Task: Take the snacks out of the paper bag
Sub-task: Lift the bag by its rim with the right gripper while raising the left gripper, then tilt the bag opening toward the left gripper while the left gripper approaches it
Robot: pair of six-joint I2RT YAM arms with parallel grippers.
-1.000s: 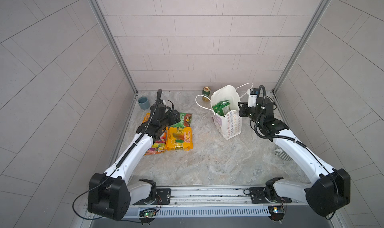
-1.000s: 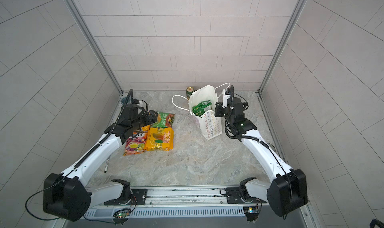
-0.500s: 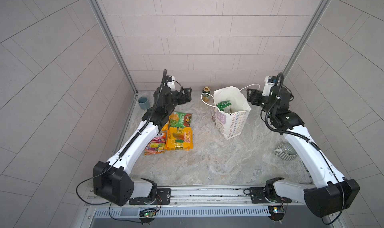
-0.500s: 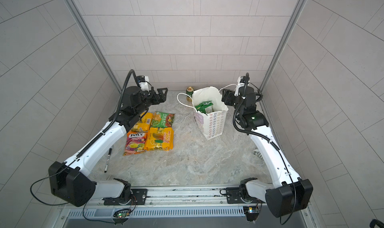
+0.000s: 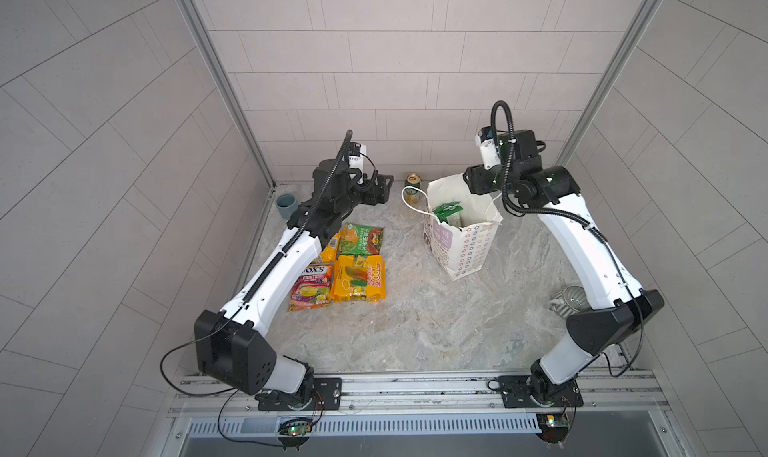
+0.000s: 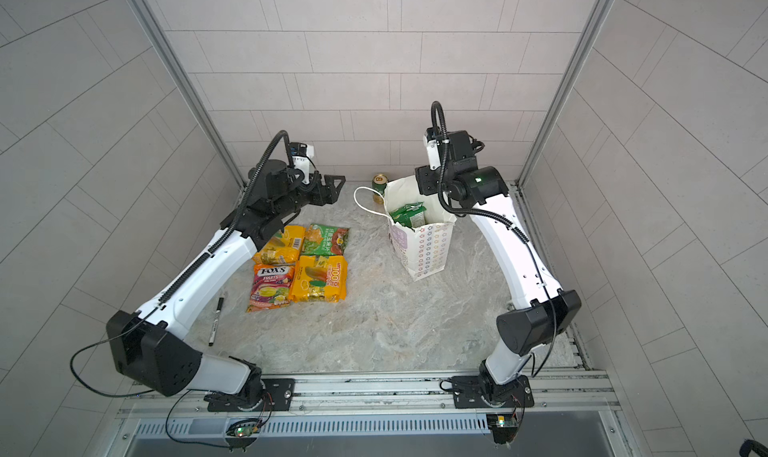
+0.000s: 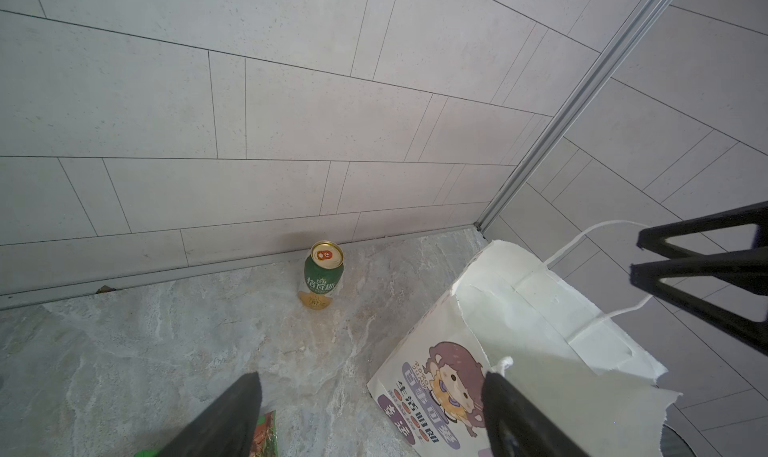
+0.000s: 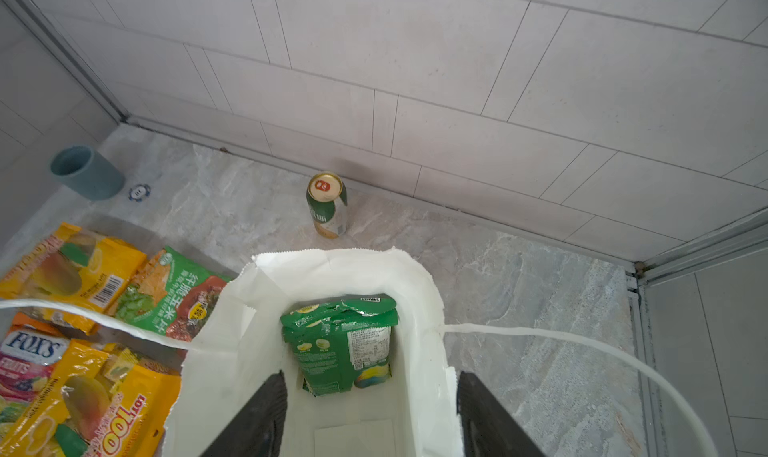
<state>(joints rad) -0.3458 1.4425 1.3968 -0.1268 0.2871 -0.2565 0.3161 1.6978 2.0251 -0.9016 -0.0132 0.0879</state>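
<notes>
both arms have lifted since a second ago. the left gripper (image 5: 383,189) has come up from low over the tabletop (image 5: 415,317), and the right gripper (image 8: 370,378) has risen from the side of the paper bag (image 5: 465,247) to above its mouth.

the left gripper hangs near the back wall, aimed toward the drink can (image 5: 412,181). its jaws are spread wide with nothing between them. the right gripper's jaws are also apart and grip nothing; in the right wrist view they frame the bag's opening.

the paper bag stands upright, right of centre, with one cord handle drooping toward the can. a green snack (image 8: 343,342) stands inside it. four more lie flat on the left, touching in a block: the yellow-orange packet (image 6: 279,245), green packet (image 5: 360,239), fox's packet (image 5: 311,286) and 100 packet (image 5: 359,284).
</notes>
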